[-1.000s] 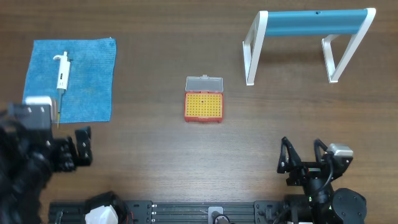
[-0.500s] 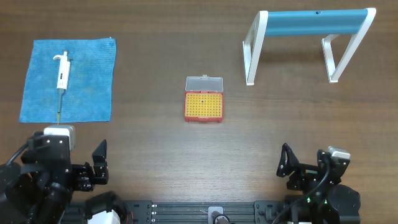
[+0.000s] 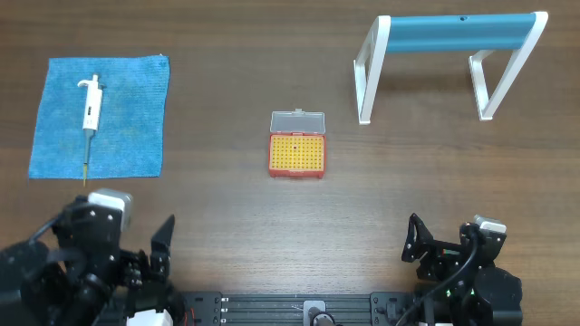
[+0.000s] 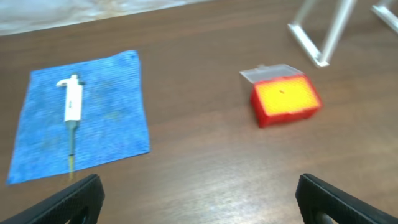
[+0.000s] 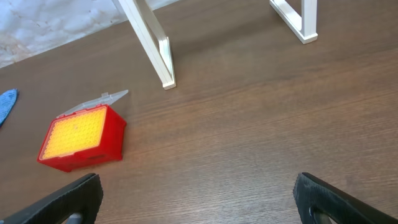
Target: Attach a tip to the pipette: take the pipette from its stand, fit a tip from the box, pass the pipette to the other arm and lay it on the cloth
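- The pipette [image 3: 90, 107] is lying on the cloth [image 3: 136, 136] with a tip [image 3: 85, 168] fitted, well apart from the stand [image 3: 453, 32]; judging by this, nothing is remaining to do.
- The box [image 3: 296, 156] is sitting open at mid-table.
- The left gripper [image 4: 199, 191] is hanging high near its base, jaws spread wide, gripping nothing, facing the cloth and box.
- The right gripper [image 5: 196, 188] is sitting by its base likewise, jaws wide and empty.

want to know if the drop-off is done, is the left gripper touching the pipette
Apart. The left wrist view shows the pipette lying on the cloth, with bare table between it and the open left gripper.
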Robot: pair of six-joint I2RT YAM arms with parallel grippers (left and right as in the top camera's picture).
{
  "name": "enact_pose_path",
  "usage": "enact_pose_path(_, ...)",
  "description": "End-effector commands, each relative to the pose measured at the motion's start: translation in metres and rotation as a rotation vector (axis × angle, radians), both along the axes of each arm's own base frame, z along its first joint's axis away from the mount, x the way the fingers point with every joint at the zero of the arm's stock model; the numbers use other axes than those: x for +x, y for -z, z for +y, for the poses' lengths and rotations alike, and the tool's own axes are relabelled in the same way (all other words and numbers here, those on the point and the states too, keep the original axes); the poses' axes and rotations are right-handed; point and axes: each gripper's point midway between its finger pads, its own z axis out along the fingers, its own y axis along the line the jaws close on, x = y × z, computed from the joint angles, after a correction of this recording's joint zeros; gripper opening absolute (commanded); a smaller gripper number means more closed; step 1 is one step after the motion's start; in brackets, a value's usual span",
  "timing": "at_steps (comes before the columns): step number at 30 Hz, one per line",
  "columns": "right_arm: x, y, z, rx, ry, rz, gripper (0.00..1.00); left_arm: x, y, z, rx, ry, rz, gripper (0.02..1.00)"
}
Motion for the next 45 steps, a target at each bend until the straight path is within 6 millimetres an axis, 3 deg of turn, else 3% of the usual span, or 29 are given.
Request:
enact_pose_path(1,0.001,0.001,-0.004,-0.009,0.022,0.003,0.998,-0.013,0.003,-0.033,-0.045,0.191,-0.163,0.996)
enact_pose_path(7,0.001,0.001,-0.004,-0.009,0.022,0.003,0.993,0.035,-0.004,-0.044,0.019,0.299,-0.649,0.996)
enact_pose_path(11,0.001,0.001,-0.004,-0.009,0.022,0.003,0.998,0.061,0.012,-0.043,0.064,0.308,-0.867,0.996)
enact_pose_path(14,0.001,0.001,-0.004,-0.009,0.022,0.003,0.996,0.076,0.025,-0.029,0.072,0.214,-0.951,0.996)
enact_pose_path(19,0.001,0.001,-0.004,-0.009,0.022,0.003,0.996,0.091,0.038,0.010,0.014,-0.050,-0.913,0.996)
enact_pose_path(22,0.001,0.001,-0.004,-0.009,0.022,0.003,0.998,0.097,0.060,0.023,0.030,-0.122,-0.821,0.996)
enact_pose_path(28,0.001,0.001,-0.004,-0.009,0.022,0.003,0.998,0.102,0.107,0.024,0.038,-0.124,-0.633,0.996)
enact_pose_path(34,0.001,0.001,-0.004,-0.009,0.022,0.003,0.996,0.110,0.143,0.023,-0.029,-0.142,-0.577,0.996)
enact_pose_path(45,0.001,0.001,-0.004,-0.009,0.022,0.003,0.998,0.109,0.153,0.027,-0.027,-0.169,-0.539,0.996)
